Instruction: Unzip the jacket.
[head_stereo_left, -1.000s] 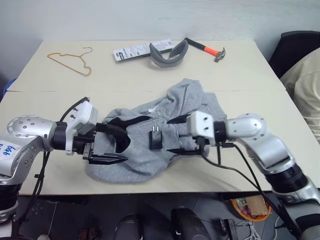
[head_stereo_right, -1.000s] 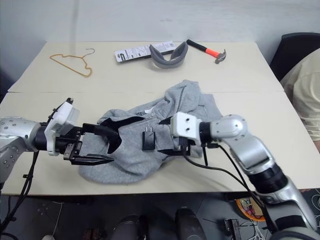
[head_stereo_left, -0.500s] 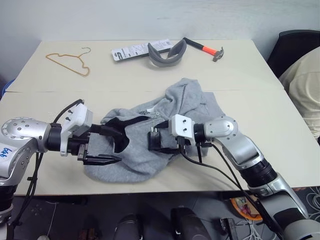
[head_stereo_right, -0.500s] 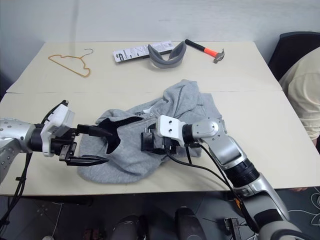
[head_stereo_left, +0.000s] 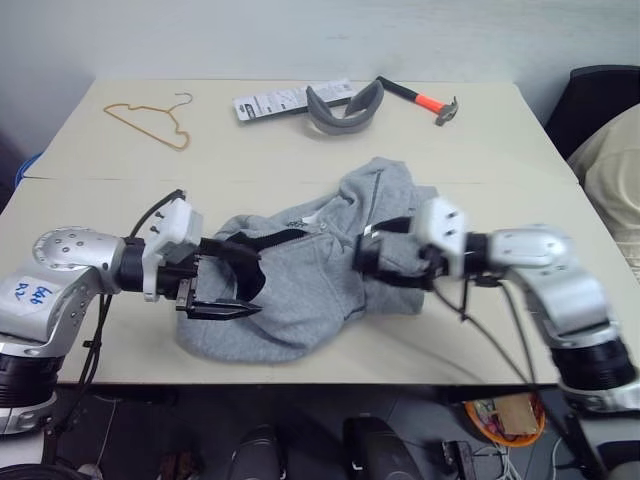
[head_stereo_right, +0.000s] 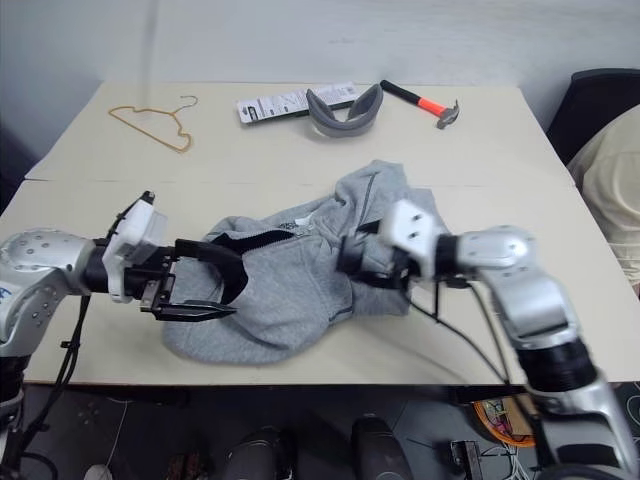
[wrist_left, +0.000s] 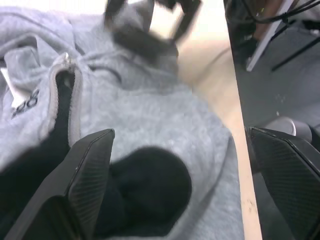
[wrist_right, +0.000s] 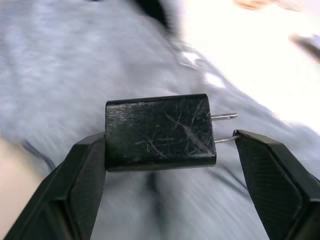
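The light grey jacket (head_stereo_left: 300, 305) lies crumpled at the table's near middle, hood lining black, its zipper (wrist_left: 64, 67) closed up to the neck by a small label. My left gripper (head_stereo_left: 243, 281) is open, one finger above and one below the jacket's left side near the black lining. My right gripper (head_stereo_left: 372, 256) hovers over the jacket's right part, shut on a small black plug adapter (wrist_right: 159, 131) with two metal prongs. The adapter spans the gap between the fingers (wrist_right: 82, 170).
At the table's far side lie an orange wire hanger (head_stereo_left: 150, 120), a packaged card (head_stereo_left: 268, 101), a grey padded band (head_stereo_left: 345, 105) and an orange-handled hammer (head_stereo_left: 420, 98). A person in beige (head_stereo_left: 618, 170) and a dark chair (head_stereo_left: 605, 85) are at the right edge.
My right gripper took hold of the black plug adapter that stood on the jacket's middle and carried it to the right and slightly up. The left gripper has barely moved.
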